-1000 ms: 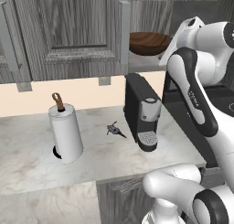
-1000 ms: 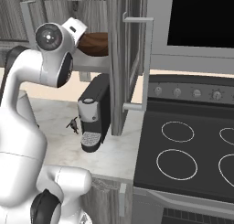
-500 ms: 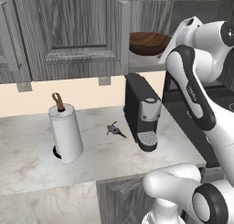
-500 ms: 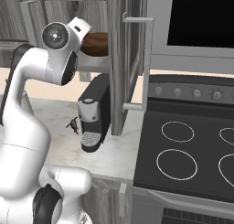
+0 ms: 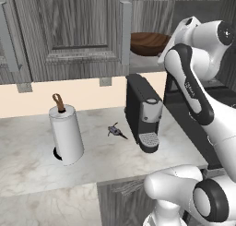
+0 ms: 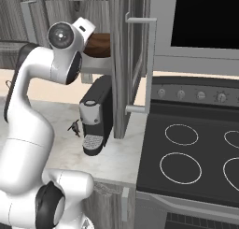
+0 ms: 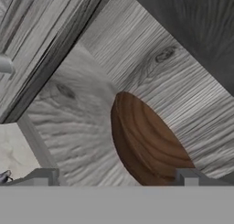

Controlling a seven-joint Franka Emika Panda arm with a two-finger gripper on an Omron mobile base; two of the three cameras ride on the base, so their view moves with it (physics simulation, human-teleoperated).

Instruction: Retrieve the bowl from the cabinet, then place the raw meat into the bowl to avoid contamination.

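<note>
- Currently the gripper (image 7: 114, 179) sits with jaws spread wide, empty, facing the wooden bowl (image 7: 146, 145) on the open cabinet (image 5: 69, 36) shelf.
- Raw meat (image 5: 116, 131) lies on the marble counter (image 5: 32, 160), between paper-towel roll (image 5: 66, 133) and coffee machine (image 5: 144, 112).
- Best approach: straddle the near rim (a thin edge), close squarely, then lift clear of the shelf.

You have an open way into the cabinet (image 5: 83, 31): its right door (image 6: 133, 60) stands swung out toward you, edge-on beside the stove (image 6: 196, 162), and walls off that side. The bowl (image 5: 150, 43) sits on the inner shelf with bare shelf in front of it and room above its rim. The gripper (image 7: 116, 182), jaws spread wide, faces the bowl with nothing between. Directly below the shelf, the coffee machine (image 5: 144, 112) blocks any low approach. The paper-towel roll (image 5: 67, 133) stands well apart to the left.
</note>
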